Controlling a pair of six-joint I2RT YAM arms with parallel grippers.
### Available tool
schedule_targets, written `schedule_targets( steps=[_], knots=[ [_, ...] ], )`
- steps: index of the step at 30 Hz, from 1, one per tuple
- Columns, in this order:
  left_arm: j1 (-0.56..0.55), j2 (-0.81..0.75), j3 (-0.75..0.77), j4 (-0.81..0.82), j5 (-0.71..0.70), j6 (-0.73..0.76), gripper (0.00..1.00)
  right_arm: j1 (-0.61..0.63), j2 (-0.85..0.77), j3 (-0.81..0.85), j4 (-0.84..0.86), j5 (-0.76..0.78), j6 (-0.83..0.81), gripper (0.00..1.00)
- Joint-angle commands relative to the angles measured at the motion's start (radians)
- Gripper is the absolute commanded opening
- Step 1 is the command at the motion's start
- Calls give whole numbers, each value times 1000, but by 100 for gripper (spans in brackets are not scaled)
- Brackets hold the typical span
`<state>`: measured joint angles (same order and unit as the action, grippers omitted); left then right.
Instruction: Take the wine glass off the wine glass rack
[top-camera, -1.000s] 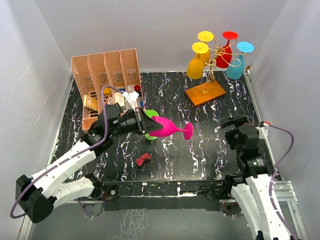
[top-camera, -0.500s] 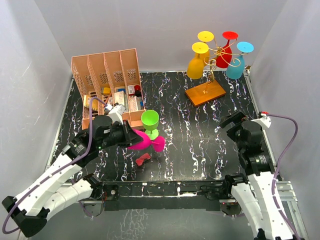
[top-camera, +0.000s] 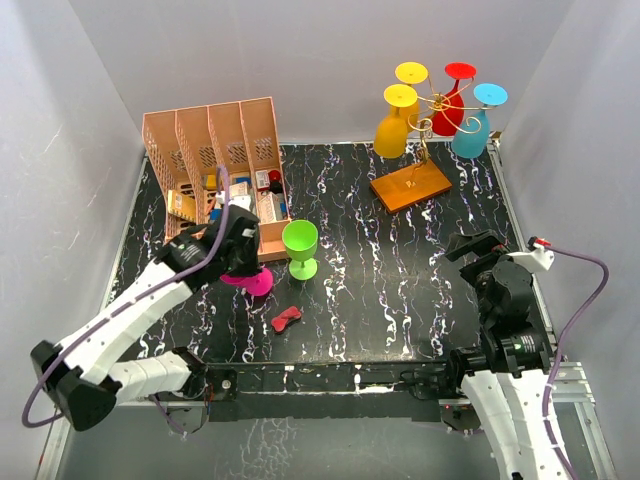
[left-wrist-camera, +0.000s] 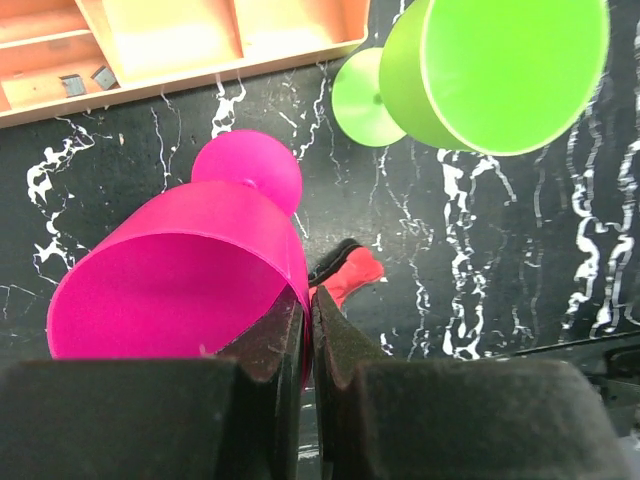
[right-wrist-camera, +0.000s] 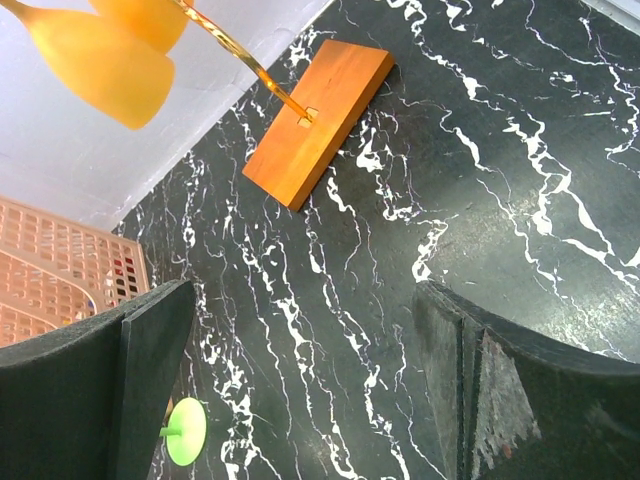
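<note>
The pink wine glass (left-wrist-camera: 190, 270) is off the rack (top-camera: 412, 186) and well apart from it, low over the table (top-camera: 400, 290) near a green glass (left-wrist-camera: 495, 70). The left gripper (left-wrist-camera: 308, 300) pinches its rim, jaws nearly closed on the thin wall. This looks like the set-down; the foot may touch the table, but the tilt makes that unclear. The next move calls for standing it level, then letting go. The right gripper (right-wrist-camera: 300, 330) hangs wide open, holding nothing.

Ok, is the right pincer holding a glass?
No, the right pincer is open, and only the black table shows between its fingers.
</note>
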<state>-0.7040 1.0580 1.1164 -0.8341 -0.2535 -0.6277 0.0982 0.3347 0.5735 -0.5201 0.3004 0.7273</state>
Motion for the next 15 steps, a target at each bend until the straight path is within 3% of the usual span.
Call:
schedule_targets(
  steps=[1,15],
  knots=[
    [1,80,36,13,-17,67,0,2,34,-8,54,-11,-9,98],
    [3,207,40,88,-1,174,0,3,39,-9,55,-15,-10,97]
  ],
)
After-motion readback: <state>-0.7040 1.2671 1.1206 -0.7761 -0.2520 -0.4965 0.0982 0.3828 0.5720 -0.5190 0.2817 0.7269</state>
